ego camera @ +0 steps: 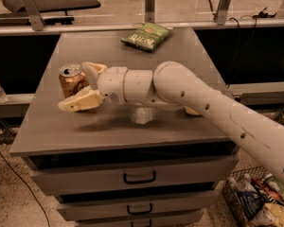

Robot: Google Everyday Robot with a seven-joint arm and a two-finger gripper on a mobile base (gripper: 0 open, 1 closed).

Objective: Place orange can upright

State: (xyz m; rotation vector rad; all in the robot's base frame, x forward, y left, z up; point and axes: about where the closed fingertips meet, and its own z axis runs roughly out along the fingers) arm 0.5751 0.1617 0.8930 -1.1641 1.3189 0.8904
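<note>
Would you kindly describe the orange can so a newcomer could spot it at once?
On the grey cabinet top, look left, at the open gripper. The orange can stands upright between its fingers: shiny, silver-topped, unlike the flat green chip bag at the far edge.

One can [71, 79] stands on the one table [47, 131]. One gripper [75, 86] sits at the can, its two fingers [83, 101] spread either side of it, at the end of one arm [203, 103]. One chip bag [146, 36] lies near the table's far edge. One pale scrap [193, 111], perhaps a sponge, peeks from behind the arm. Three drawers [85, 181] show below, each with one handle [139, 177], the lowest cut off. One basket [255, 202] stands at lower right, its contents too jumbled to count.
</note>
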